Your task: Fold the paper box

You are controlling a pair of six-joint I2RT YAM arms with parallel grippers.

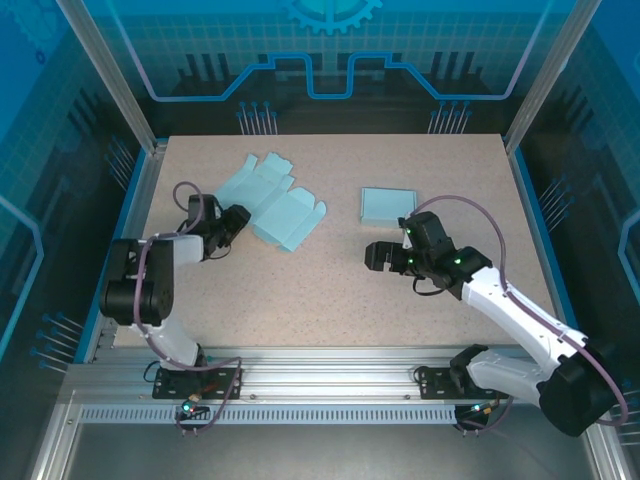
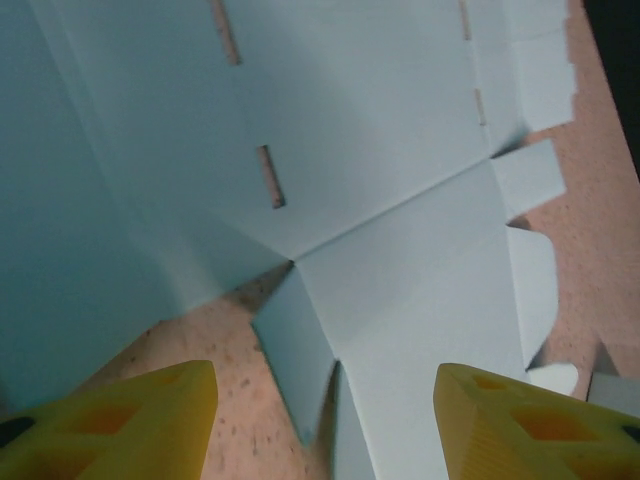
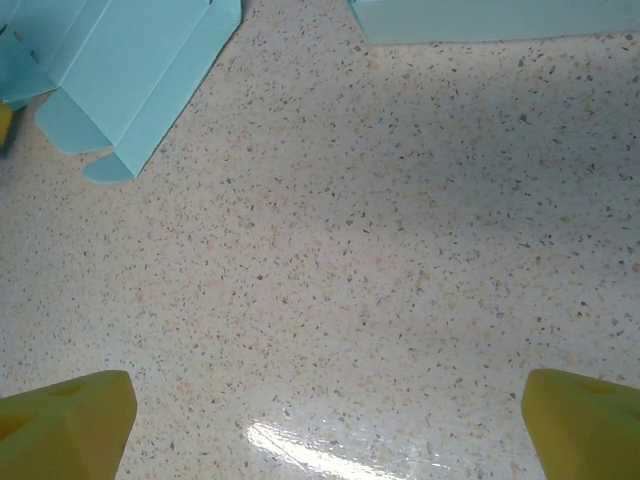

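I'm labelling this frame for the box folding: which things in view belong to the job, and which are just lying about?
In the job: unfolded paper box blank; left gripper, open at its edge.
Lying about: light-blue rectangular box; right gripper, open over bare table.

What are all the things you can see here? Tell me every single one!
unfolded paper box: one or maybe two overlapping flat sheets, light blue, far left part of the table
folded paper box: one, light blue, far side, right of centre
table: one, speckled beige, under everything
left gripper: one, black with yellow fingers, open, at the near edge of the unfolded paper box
right gripper: one, black with yellow fingers, open, over bare table just in front of the folded paper box
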